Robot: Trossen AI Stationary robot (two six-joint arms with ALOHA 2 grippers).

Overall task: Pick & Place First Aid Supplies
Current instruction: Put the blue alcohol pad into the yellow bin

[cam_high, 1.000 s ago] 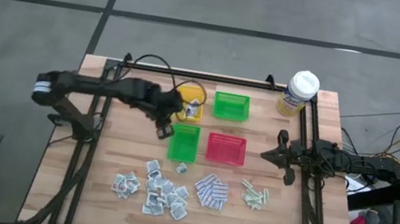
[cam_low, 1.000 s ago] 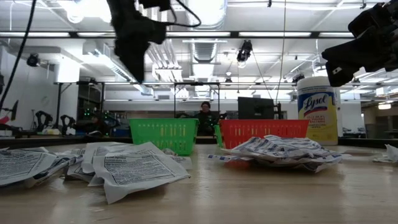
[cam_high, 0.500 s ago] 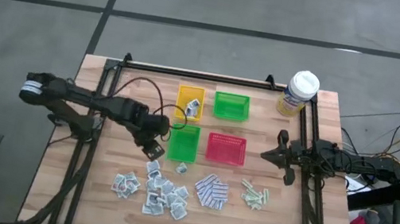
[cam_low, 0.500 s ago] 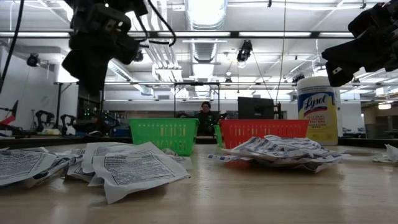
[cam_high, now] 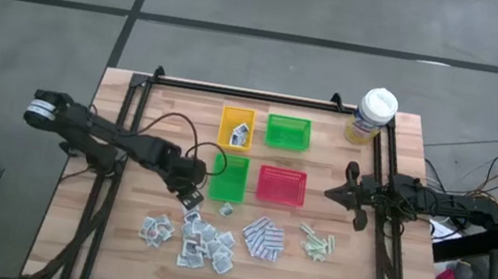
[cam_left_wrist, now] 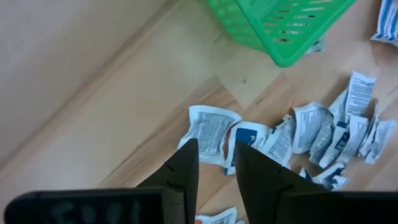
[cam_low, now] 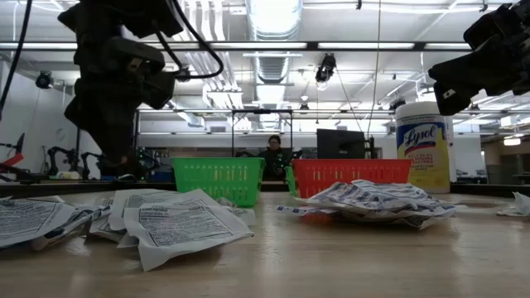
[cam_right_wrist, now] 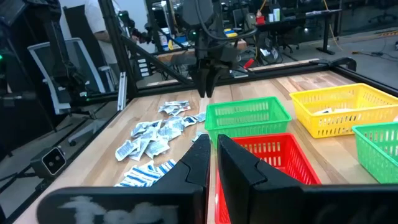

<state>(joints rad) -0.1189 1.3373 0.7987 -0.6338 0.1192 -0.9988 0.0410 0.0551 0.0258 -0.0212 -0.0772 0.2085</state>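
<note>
While my left gripper hangs over bare wood just beside the near green tray, its fingers stand a narrow gap apart with nothing between them. Below it I see the sachets, white-grey squarish packets with small print and blue marks, crumpled and overlapping in a loose heap on the front left of the table. One stray sachet lies at the front edge of that green tray, and another sachet lies inside the yellow tray. Right of the heap lie the blue-and-white pads, fanned in a small pile in front of the red tray, and farther right the pale green strips, thin and scattered. A second green tray sits behind the red one, and a canister stands at the back right corner. My right gripper waits over the right side, just beside the red tray, fingers nearly together and empty. I have open wood left of the trays, along the front edge, and on the right side of the table. Metal frame rails run along both sides of the table. In the low view a person sits far back in the room.
</note>
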